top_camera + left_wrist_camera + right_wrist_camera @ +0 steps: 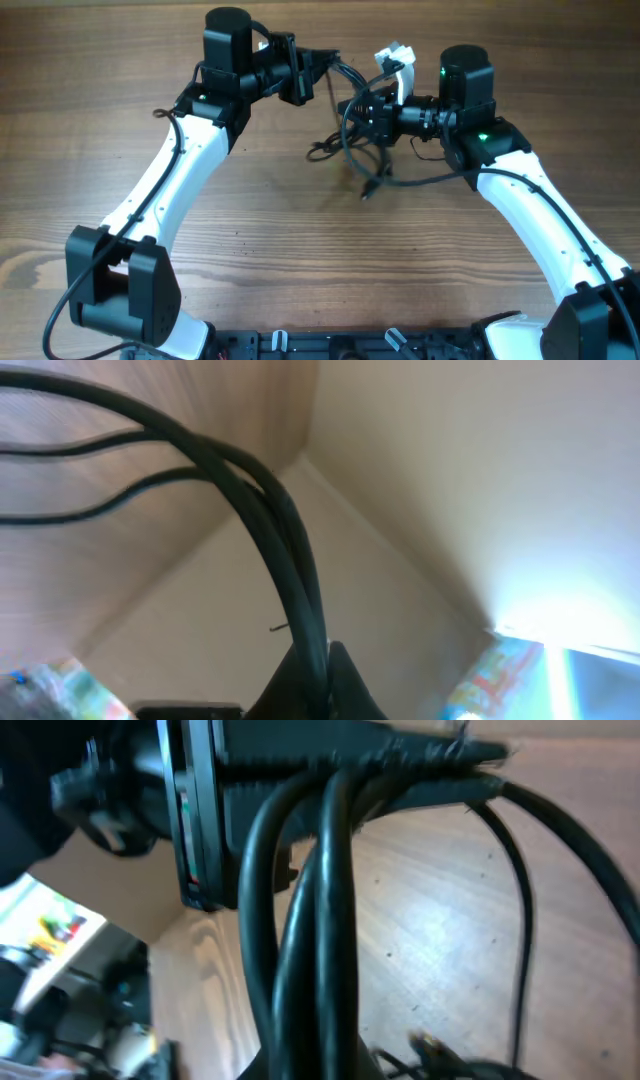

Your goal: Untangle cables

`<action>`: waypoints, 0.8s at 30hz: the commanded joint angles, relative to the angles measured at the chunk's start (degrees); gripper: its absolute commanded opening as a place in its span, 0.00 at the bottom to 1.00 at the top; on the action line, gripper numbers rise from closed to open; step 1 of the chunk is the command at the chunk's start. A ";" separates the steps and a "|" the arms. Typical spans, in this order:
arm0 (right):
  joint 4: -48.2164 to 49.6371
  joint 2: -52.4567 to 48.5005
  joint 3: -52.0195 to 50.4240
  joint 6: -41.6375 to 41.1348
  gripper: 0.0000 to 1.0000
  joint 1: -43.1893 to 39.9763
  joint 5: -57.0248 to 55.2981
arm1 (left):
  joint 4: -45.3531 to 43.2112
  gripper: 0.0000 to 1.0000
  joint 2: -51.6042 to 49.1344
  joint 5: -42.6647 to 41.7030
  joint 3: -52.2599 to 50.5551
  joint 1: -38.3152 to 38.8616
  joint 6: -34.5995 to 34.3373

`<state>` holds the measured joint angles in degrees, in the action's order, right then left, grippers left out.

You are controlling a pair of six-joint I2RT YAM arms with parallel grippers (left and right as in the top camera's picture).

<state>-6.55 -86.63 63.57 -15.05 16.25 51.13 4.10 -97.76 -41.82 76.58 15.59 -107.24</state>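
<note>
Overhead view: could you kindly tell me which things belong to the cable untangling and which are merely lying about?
For the job: cables; left gripper, shut on them; right gripper, shut on them.
Merely there: wooden table; thick black wire at the left arm's base.

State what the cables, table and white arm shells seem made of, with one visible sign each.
The cables: probably rubber or plastic sheath, matte black, bending in loose loops. The table: wood or wood-look laminate, brown grain streaks. The white arm shells: likely hard plastic, smooth, evenly white.
</note>
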 commanded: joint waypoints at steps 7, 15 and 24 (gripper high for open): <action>7.02 5.95 1.25 -33.57 0.04 -12.87 22.99 | 22.62 0.08 1.68 29.09 0.31 -2.97 51.93; 27.06 5.95 1.25 -46.29 0.04 -21.59 36.28 | 34.56 0.04 1.68 50.42 0.31 -3.48 54.66; 25.38 1.60 1.25 -44.48 0.04 -22.62 31.63 | 24.72 0.07 1.70 -4.39 0.31 -1.90 90.84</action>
<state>19.31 -82.74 63.66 -59.35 -6.37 83.70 31.77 -95.68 -17.67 76.99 12.12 -34.72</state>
